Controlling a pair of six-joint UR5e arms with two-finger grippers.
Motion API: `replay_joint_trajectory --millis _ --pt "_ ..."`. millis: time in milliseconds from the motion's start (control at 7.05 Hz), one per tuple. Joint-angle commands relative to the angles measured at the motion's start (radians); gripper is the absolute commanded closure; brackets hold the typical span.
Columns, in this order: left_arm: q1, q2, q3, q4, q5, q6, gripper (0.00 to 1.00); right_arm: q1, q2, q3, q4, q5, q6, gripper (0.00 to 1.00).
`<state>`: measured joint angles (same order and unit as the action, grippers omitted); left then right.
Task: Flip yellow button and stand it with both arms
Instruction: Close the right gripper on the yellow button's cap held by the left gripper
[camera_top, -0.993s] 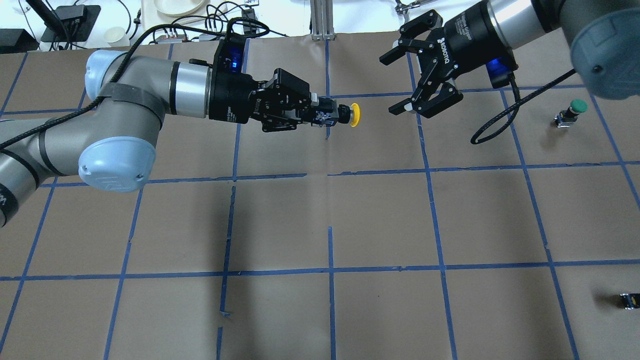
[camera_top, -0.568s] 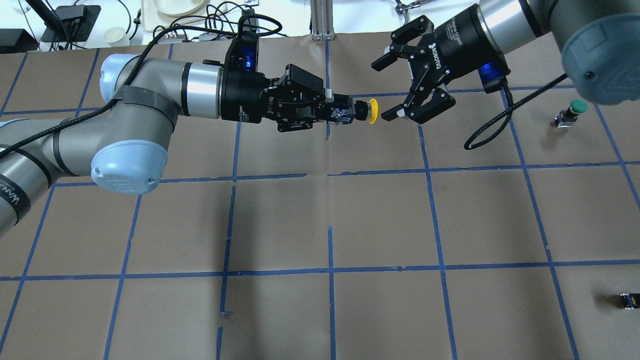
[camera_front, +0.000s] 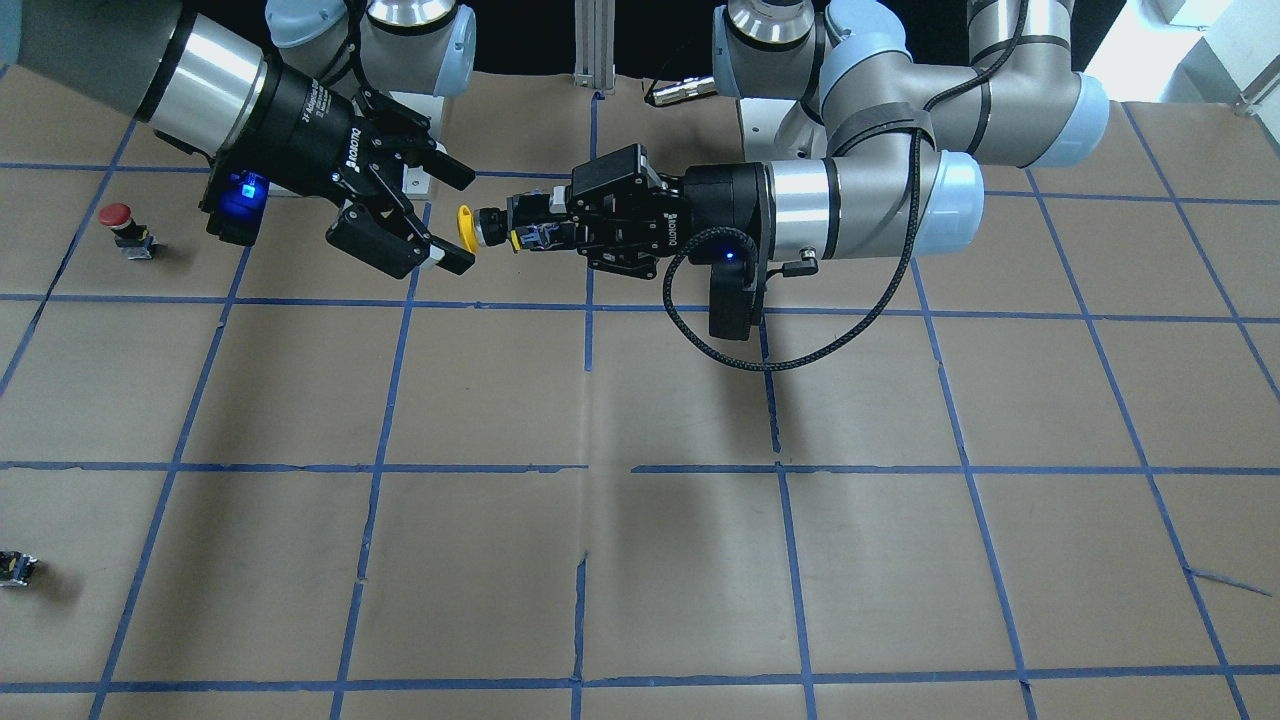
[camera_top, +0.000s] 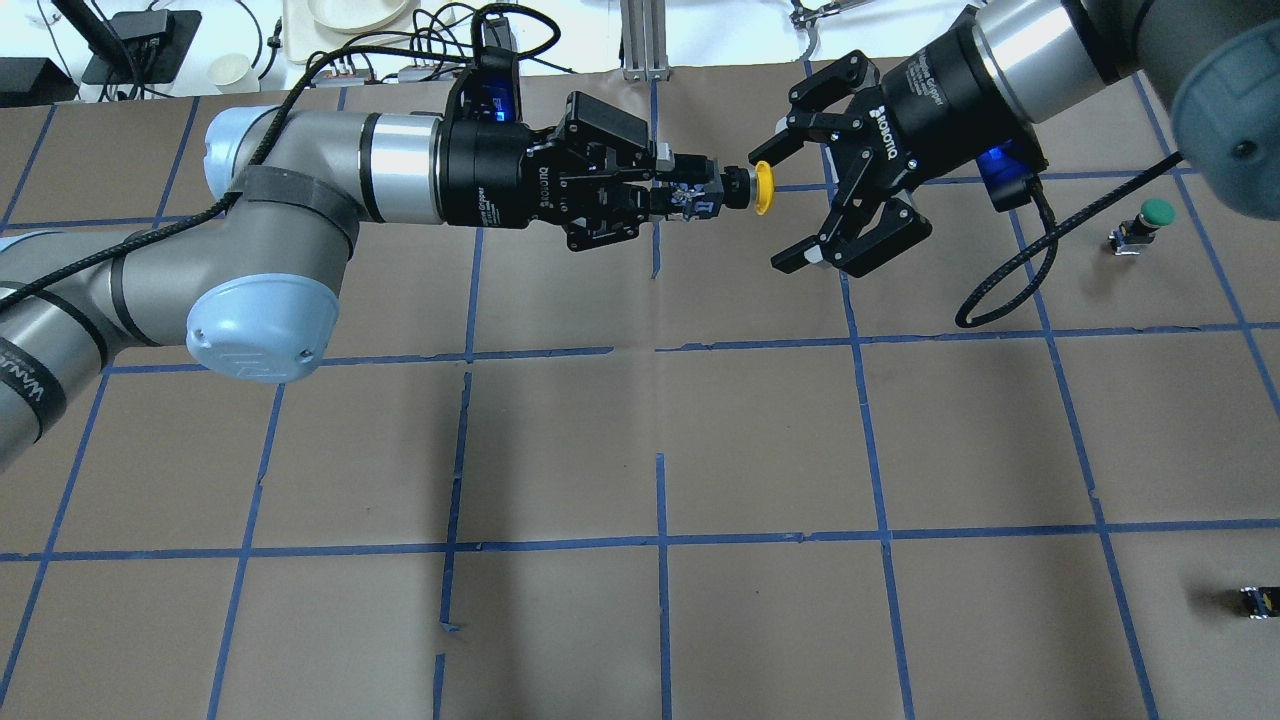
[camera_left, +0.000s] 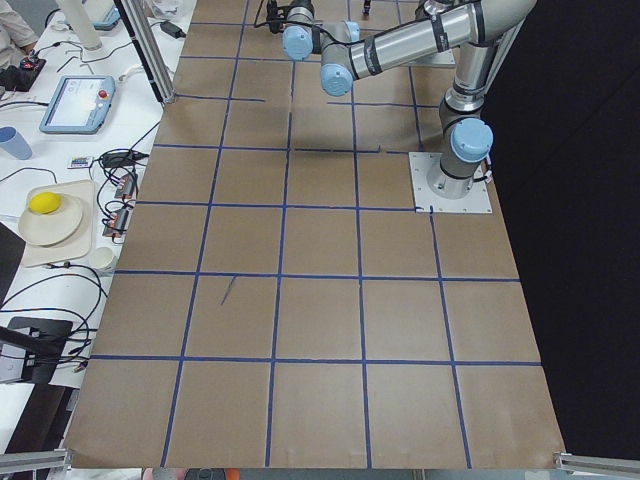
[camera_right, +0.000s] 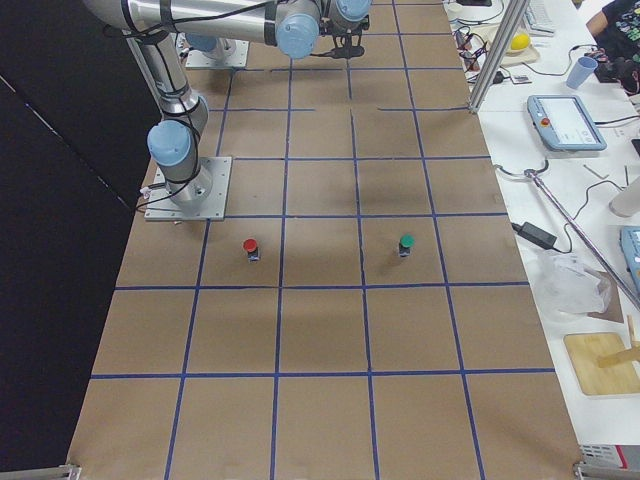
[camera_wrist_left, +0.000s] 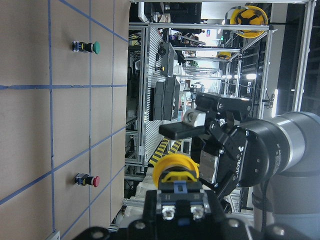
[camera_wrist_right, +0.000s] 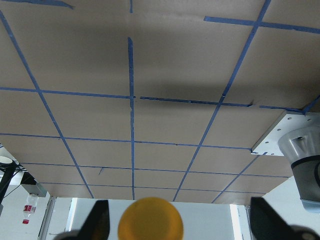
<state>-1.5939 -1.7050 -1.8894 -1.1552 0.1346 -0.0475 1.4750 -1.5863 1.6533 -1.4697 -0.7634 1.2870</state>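
Pinches yellow-capped black-based push-button in black left gripper, now shifted up-table, cap facing wide-spread black right gripper.

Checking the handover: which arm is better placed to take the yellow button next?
Right. The right pincer is open, and the cap of the yellow button points into the gap between its fingers. The left pincer is shut on the button's black base.

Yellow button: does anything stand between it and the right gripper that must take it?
Nothing visible does. The left gripper holds the yellow button by its black base in the air. The cap points into the mouth of the right gripper, which is open, and only empty space lies between them.
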Motion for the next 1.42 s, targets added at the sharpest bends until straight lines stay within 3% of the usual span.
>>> replay_joint_trajectory --millis 0,568,709,993,1135,1277 --pt "0.000 0.004 0.003 0.000 0.000 -0.003 0.99 0.001 -0.006 -0.010 -0.004 0.012 -0.001 0.00" --pt "-0.007 0.034 -0.008 0.000 0.003 -0.023 0.99 0.002 0.003 0.000 -0.004 0.084 -0.005 0.01" --pt "-0.009 0.039 -0.008 0.002 0.003 -0.035 0.99 0.002 0.003 0.002 -0.004 0.078 -0.005 0.07" --pt "-0.009 0.044 -0.013 0.000 0.005 -0.035 0.99 -0.005 -0.001 0.000 -0.004 0.082 -0.008 0.33" --pt "-0.011 0.044 -0.014 0.002 0.005 -0.035 0.99 -0.005 -0.004 -0.007 -0.004 0.087 -0.008 0.39" --pt "-0.012 0.051 -0.017 0.002 0.010 -0.035 0.99 -0.005 -0.006 -0.009 -0.004 0.090 -0.009 0.58"
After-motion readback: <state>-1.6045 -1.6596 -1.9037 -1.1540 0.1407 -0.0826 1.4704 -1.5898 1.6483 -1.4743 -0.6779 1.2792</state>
